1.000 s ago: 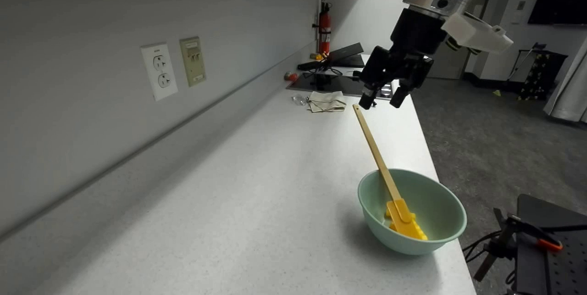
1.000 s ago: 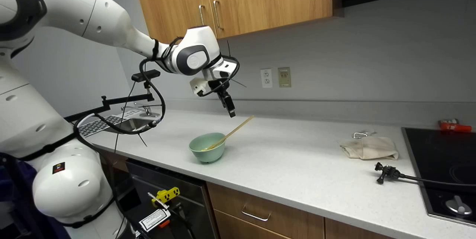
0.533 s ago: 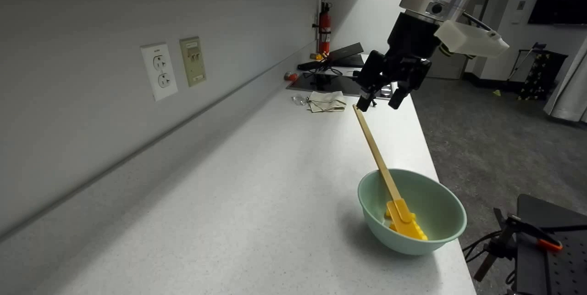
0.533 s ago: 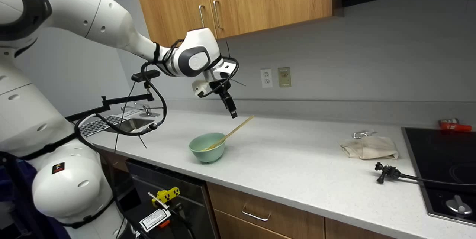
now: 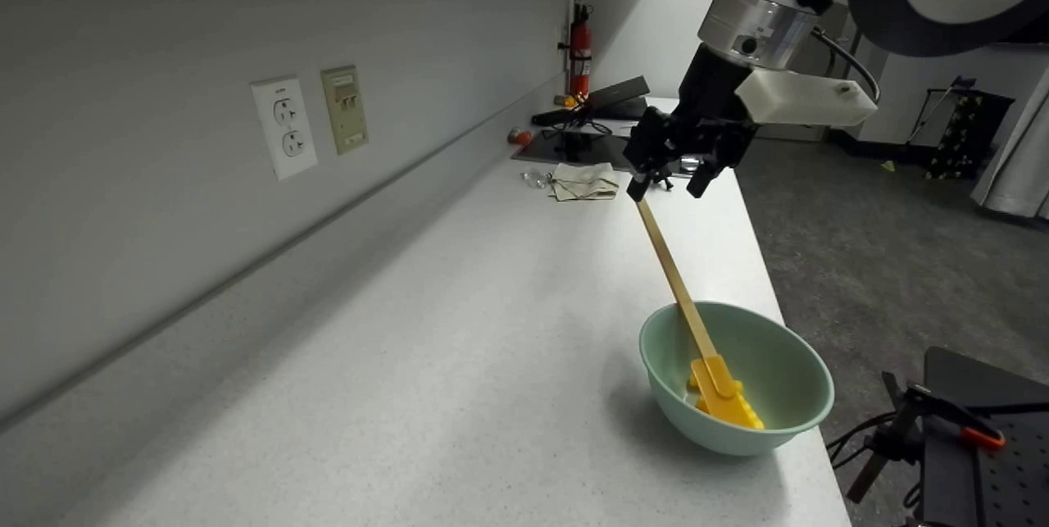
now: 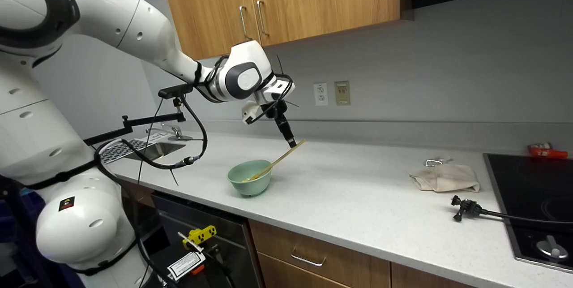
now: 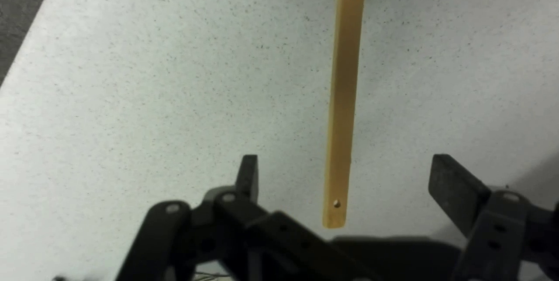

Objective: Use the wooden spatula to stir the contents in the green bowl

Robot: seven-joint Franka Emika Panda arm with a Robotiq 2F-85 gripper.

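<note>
Leaning wooden spatula [image 5: 689,310], spread gripper [image 7: 344,176]

Its blade lies in the green bowl [image 5: 783,359] over yellow contents [image 5: 747,407]; the wrist view shows fingers [image 7: 454,189] flanking the handle's free end. Pressing down there could tip the bowl.

A white robot arm [image 6: 130,23], dotted with rounded recesses [image 6: 95,223] and ringed in dark grey at the joints [image 6: 66,8], is seen by the front edge of the counter [image 6: 349,198]. It is bound with black straps [image 6: 62,174] and hung with looping black cable [image 6: 188,161]; a dark label [image 6: 66,204] is marked with red. The wrist [image 6: 246,78] is banded by a silver collar [image 5: 758,23]; the black gripper [image 5: 666,188] is studded with pale screw heads [image 7: 172,208].
</note>
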